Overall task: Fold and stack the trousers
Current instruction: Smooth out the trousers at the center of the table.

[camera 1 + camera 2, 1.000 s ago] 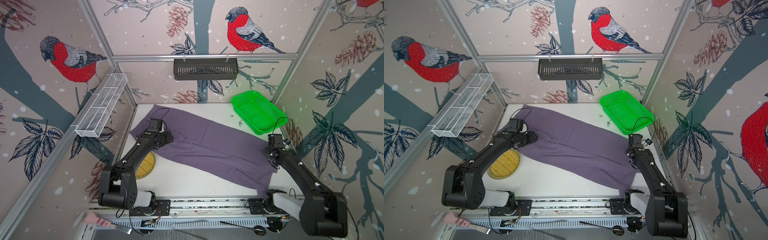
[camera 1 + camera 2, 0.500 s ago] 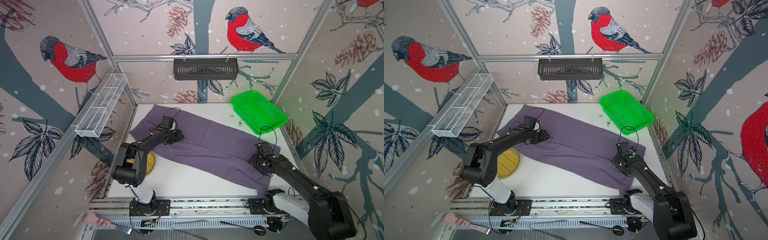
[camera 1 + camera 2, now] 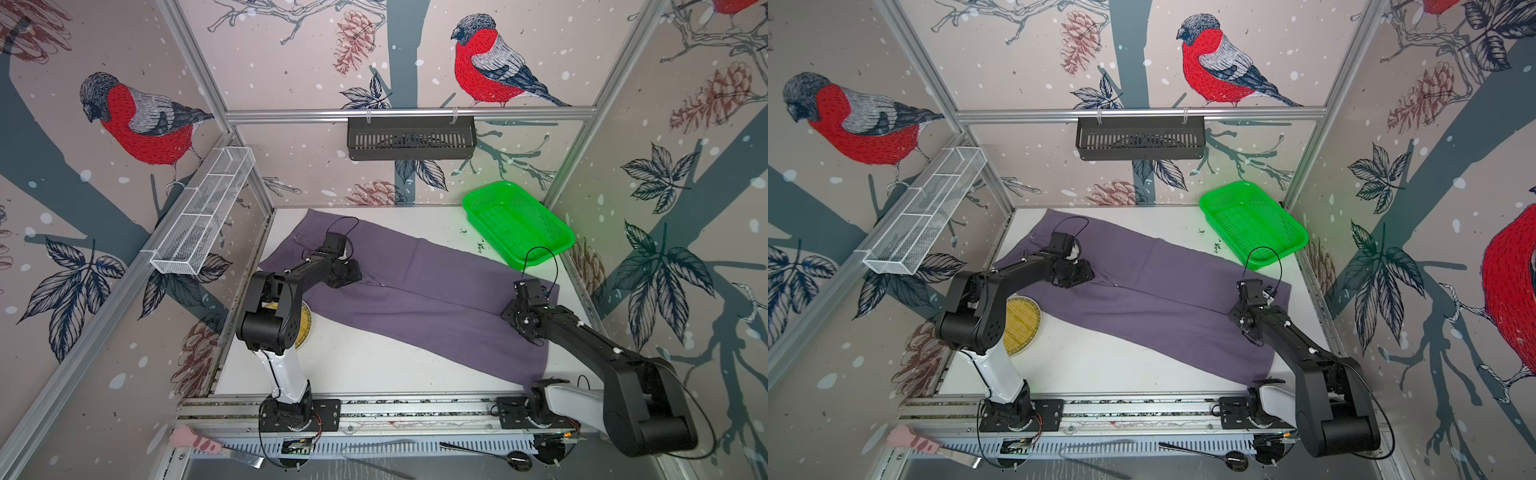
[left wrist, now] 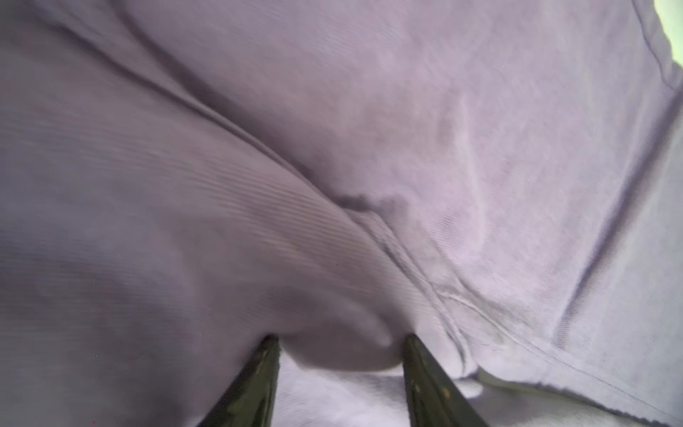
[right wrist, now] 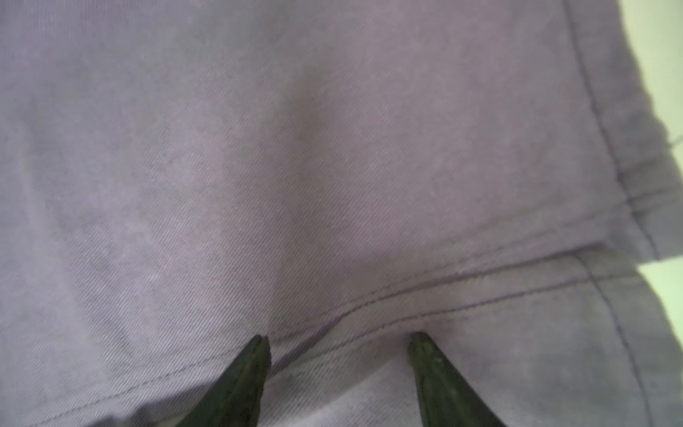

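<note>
The purple-grey trousers (image 3: 424, 291) (image 3: 1154, 291) lie spread flat, slanting across the white table from waist at back left to leg ends at front right. My left gripper (image 3: 352, 274) (image 3: 1086, 274) is down on the cloth near the crotch. In the left wrist view it (image 4: 340, 338) is open, with a hump of trouser cloth (image 4: 369, 111) bulging between the fingertips. My right gripper (image 3: 510, 316) (image 3: 1235, 316) rests low on the legs near their hems. It (image 5: 338, 338) is open, its tips on the cloth (image 5: 295, 148) beside a stitched seam.
A green basket (image 3: 517, 224) stands at the back right, touching the trousers' far edge. A yellow round mat (image 3: 306, 328) lies by the left arm's base. A white wire rack (image 3: 203, 216) hangs on the left wall and a black shelf (image 3: 411, 137) on the back wall.
The left gripper slid right along the trousers from the waist side toward the crotch. The right gripper moved in from the right edge onto the leg cloth. The trousers' waist end kept its place, but the leg ends shifted and lie flatter.
</note>
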